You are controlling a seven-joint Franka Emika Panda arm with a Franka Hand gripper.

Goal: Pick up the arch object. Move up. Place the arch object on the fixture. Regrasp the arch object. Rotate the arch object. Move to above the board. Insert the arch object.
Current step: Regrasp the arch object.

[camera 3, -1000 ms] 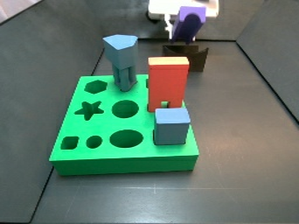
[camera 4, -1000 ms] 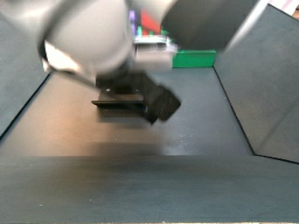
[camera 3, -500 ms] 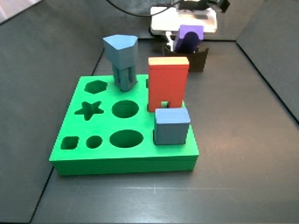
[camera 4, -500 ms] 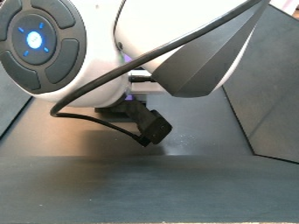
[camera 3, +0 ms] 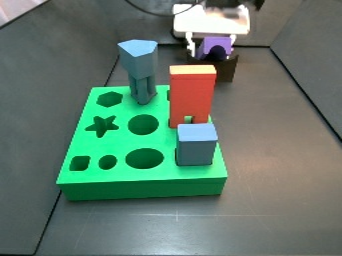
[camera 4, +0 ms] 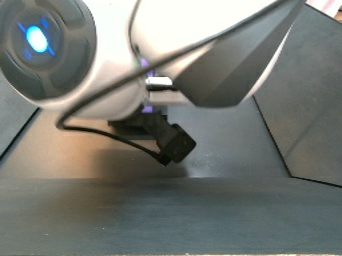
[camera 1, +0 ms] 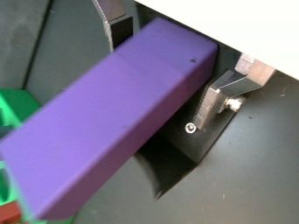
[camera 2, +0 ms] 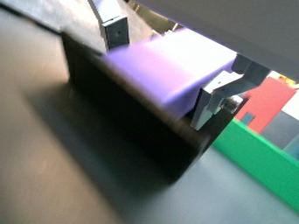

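Note:
The purple arch object (camera 3: 215,46) lies across the top of the dark fixture (camera 3: 225,68) at the back of the floor. My gripper (camera 3: 214,38) hangs right over it, wide open, one finger on each side. In both wrist views the arch object (camera 1: 117,122) (camera 2: 170,70) fills the space between the silver fingers (camera 1: 219,94) (camera 2: 112,31), with the fixture (camera 2: 128,118) just beneath. The green board (camera 3: 94,165) lies in front, nearer the camera. In a side view the arm's body (camera 4: 134,50) hides almost everything.
On the board stand a blue-grey pentagon column (camera 3: 136,70), a red-orange block (camera 3: 193,95) and a small blue block (camera 3: 195,143). Star, hexagon, circle and square holes are open on its left half. Dark walls close in the floor at the sides.
The gripper has come down with the arch object, from above the fixture to resting on its top. Nothing on the board has moved.

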